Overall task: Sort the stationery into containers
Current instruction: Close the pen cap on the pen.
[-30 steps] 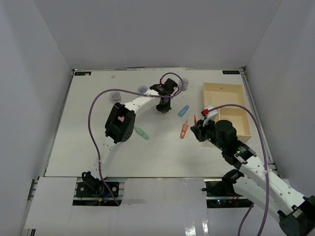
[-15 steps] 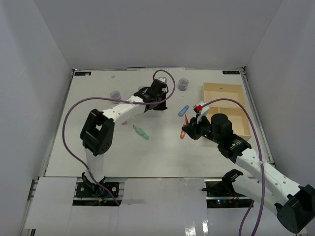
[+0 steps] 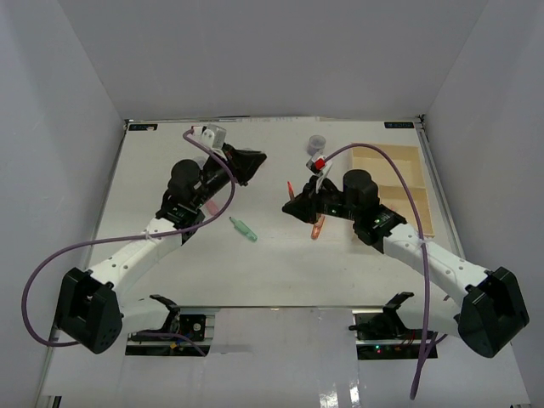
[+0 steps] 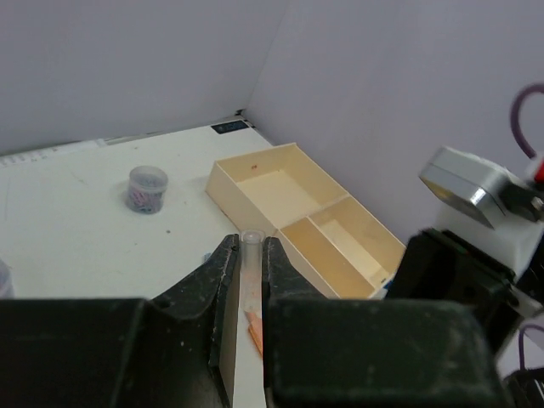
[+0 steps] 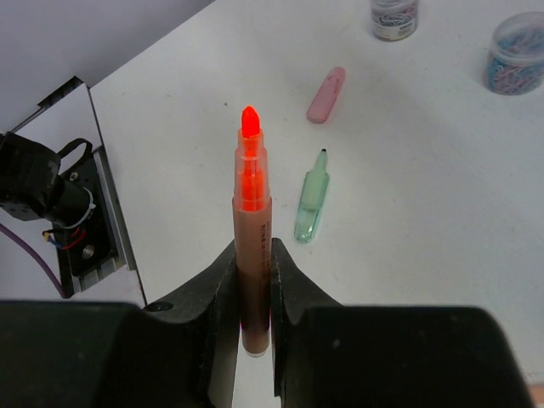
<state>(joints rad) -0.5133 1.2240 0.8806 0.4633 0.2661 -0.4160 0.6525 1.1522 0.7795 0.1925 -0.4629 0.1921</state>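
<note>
The right wrist view shows the right end effector (image 5: 253, 280) clenched on an upright orange highlighter (image 5: 252, 212). A green marker (image 5: 311, 200) and a pink piece (image 5: 326, 93) lie on the tabletop (image 5: 425, 212) beyond it. Only the left wrist view shows the left end effector (image 4: 248, 263) pinching a pale translucent piece (image 4: 251, 246), with the tray (image 4: 238, 194) farther off.

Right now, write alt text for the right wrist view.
The right tool grips an orange marker, its tip pointing away over a white table. Beyond lie a green marker, a pink piece and two pots.
</note>
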